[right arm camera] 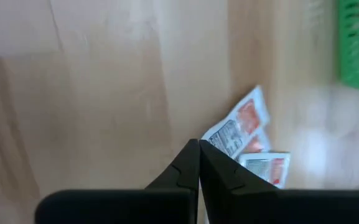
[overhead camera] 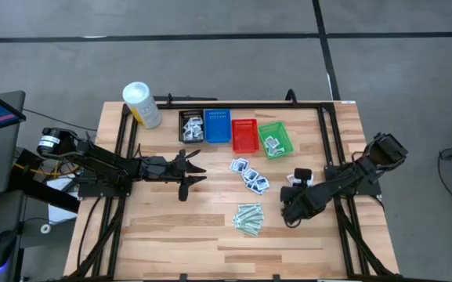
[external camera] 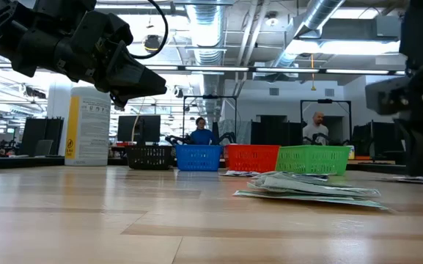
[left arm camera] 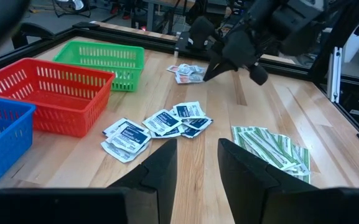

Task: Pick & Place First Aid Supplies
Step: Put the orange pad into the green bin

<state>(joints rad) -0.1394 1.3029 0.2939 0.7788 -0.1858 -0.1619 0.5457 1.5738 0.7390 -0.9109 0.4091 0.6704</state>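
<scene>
Pale wood plank worktop (overhead camera: 171, 235) w/ a black frame round its edges, on grey concrete floor. Low view: open workshop behind, ceiling ducts, monitors, two people seated far back.

Left end effector (overhead camera: 197, 173) sits mid-left over bare wood, fingers (left arm camera: 160, 171) parted to a moderate gap, nothing between them. Blue-print packets (overhead camera: 249, 174) lie ahead of it toward worktop centre; pale-green strips (overhead camera: 249, 218) in a loose pile nearer the front edge, apart from both arms.

Right end effector (overhead camera: 287, 213) is low at the right of the strips pile, fingers pressed tight together in the right wrist view (right arm camera: 199, 163). Red-print packets (right arm camera: 247, 140) lie right at its tips; looks like nothing is pinched, but the view is blurred, can't be sure.

Back row, L to R: white tub (overhead camera: 142, 104) w/ yellow label, black basket (overhead camera: 186, 117) holding several packets, blue basket (overhead camera: 217, 125) contents not clear, red basket (overhead camera: 244, 135) looks bare inside, green basket (overhead camera: 276, 138) w/ a few packets.
</scene>
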